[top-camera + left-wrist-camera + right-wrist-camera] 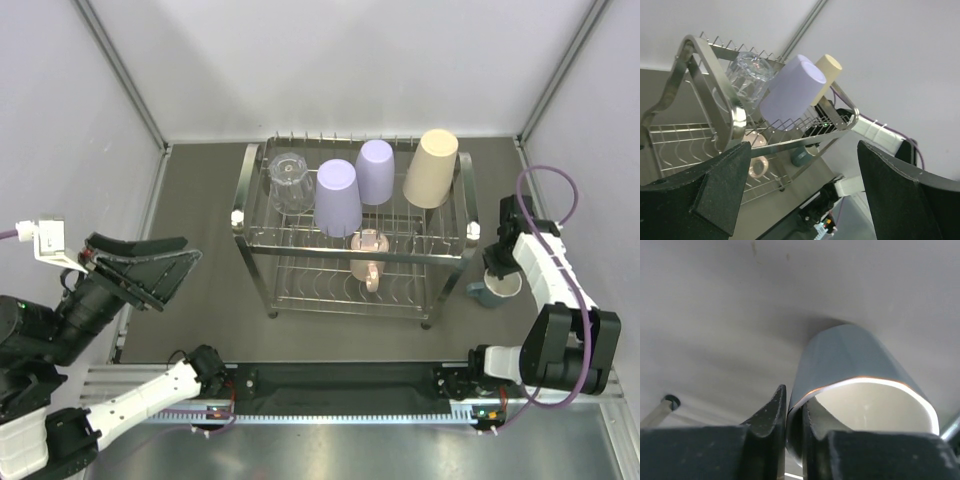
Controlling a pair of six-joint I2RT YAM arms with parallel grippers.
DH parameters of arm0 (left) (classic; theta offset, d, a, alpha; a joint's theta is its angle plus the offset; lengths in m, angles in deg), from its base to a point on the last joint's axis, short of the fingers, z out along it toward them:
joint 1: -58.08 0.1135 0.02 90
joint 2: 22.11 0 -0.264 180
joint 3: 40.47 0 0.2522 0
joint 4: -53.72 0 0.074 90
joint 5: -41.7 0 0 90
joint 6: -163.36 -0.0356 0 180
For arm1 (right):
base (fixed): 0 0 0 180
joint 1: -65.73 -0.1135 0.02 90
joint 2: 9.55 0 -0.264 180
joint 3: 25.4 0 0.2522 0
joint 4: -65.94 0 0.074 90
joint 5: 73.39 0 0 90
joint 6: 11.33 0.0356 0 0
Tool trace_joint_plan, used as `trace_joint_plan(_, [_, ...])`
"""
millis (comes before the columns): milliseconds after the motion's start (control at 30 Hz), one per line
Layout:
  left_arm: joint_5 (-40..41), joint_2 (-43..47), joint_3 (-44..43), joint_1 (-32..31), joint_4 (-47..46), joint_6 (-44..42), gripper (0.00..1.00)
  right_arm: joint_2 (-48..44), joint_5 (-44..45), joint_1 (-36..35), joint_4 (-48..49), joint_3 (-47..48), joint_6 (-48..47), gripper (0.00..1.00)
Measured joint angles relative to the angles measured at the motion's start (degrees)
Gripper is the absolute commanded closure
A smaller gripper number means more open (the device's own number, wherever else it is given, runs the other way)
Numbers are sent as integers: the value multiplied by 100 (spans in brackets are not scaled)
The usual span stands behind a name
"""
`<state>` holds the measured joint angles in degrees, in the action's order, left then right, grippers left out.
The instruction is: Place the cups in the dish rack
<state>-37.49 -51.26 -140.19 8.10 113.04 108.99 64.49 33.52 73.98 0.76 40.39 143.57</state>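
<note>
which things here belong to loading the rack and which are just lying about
Job: chrome wire dish rack; clear glass; two lavender tumblers; tall beige tumbler; pink handled mug; teal mug with white inside.
Just there: purple cable; dark table mat.

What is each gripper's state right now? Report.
Left gripper: open, empty.
Right gripper: shut on the teal mug with white inside, pinching its rim.

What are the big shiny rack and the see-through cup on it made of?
The dish rack looks like chromed metal wire: silvery and mirror-shiny. The clear glass is probably glass, maybe clear plastic; the rack wires show through it.
</note>
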Motion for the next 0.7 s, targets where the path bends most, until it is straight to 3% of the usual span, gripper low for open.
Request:
trace_joint_plan(233, [-310, -101, -90, 0, -358, 516, 3, -28, -79, 173, -131, 219, -72, 100])
trace_joint_plan(400, [-621, -658, -444, 0, -734, 780, 2, -39, -225, 205, -15, 1438, -459, 100])
trace_joint_plan(500, [-844, -988, -446, 0, -1086, 920, 1, -50, -525, 205, 402, 2470, -695, 100])
trace_joint_plan(700, [-1366, -1766, -682, 0, -1725, 1032, 3, -166, -1834, 157, 2129, 4052, -931, 100])
